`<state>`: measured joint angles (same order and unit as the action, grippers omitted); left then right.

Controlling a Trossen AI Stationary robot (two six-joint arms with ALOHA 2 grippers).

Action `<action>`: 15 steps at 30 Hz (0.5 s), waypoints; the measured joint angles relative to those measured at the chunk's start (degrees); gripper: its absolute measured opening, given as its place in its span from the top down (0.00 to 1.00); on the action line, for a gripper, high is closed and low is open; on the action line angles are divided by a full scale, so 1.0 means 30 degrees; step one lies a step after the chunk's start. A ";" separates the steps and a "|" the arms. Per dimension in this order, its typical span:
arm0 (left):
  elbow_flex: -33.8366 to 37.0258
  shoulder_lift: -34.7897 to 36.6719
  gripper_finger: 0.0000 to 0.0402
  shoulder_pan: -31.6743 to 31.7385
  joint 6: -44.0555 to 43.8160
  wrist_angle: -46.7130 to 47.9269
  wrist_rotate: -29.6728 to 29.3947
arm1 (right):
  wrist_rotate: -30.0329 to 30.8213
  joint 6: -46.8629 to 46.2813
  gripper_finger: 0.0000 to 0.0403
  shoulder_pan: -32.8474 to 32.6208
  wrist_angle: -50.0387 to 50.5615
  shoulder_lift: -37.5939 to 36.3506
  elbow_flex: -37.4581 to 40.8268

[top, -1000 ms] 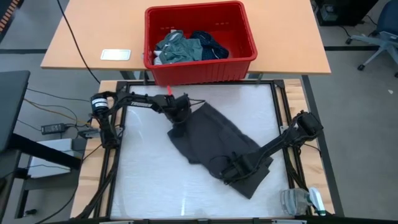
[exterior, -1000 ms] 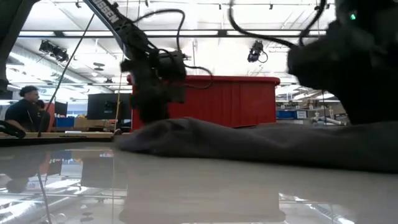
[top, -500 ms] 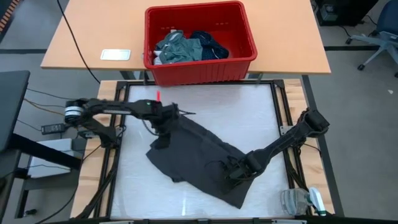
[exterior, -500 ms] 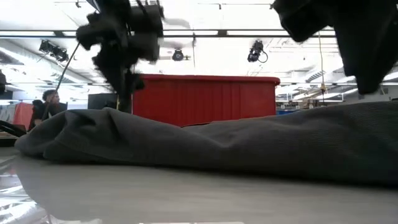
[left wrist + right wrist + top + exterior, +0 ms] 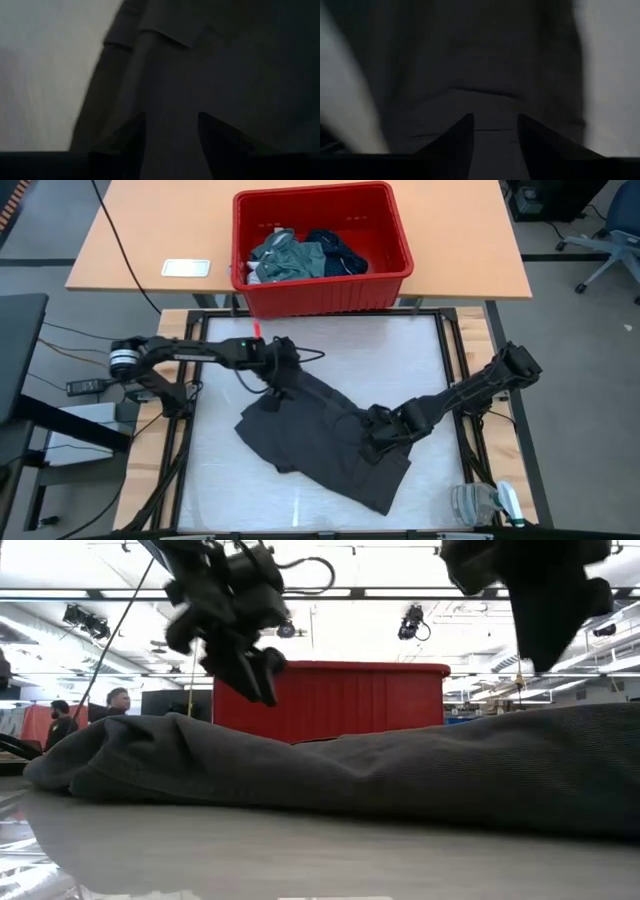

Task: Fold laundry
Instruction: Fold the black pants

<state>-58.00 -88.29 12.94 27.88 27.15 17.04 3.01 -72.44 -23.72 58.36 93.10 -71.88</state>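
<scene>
We have the charcoal grey piece (image 5: 325,442) spread on the white counter (image 5: 220,480), its long axis running on a diagonal from the far left, near the red basket (image 5: 322,250), down to the near right. Our left hand (image 5: 274,387) hangs over the far-left end of that diagonal, and our right hand (image 5: 376,442) sits over the near-right half, so each arm has its own end of the cloth directly beneath it and neither has to cross the other. In both wrist views the fingers stand spread with grey fabric showing in the gap, nothing pinched, and in the low view the left hand rides clear above the folds. We judge the next grasp turns on that diagonal: the ends lie straight below the hands, so a drop and a pinch would suit better than a reach. The rest of the laundry (image 5: 300,255), teal and navy pieces, lies heaped in the basket, well apart from both hands.
</scene>
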 joint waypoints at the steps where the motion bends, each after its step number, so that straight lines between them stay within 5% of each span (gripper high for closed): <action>1: 0.0000 -0.0416 0.55 0.0093 0.0000 -0.0603 0.0000 | 0.0037 0.0036 0.61 0.0027 0.0625 0.0000 0.0000; 11: -0.0022 -0.3046 0.55 0.0943 0.1233 -0.1710 -0.0366 | -0.1510 0.0031 0.61 -0.0065 -0.0171 -0.0389 0.1830; 15: -0.0022 -0.3682 0.64 0.1397 0.1494 -0.1689 -0.0976 | -0.2096 -0.0430 0.61 -0.0103 -0.2202 -0.0803 0.3140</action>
<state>-58.06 -99.34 17.13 32.36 22.09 14.11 -3.28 -73.73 -24.03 51.75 90.69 -62.46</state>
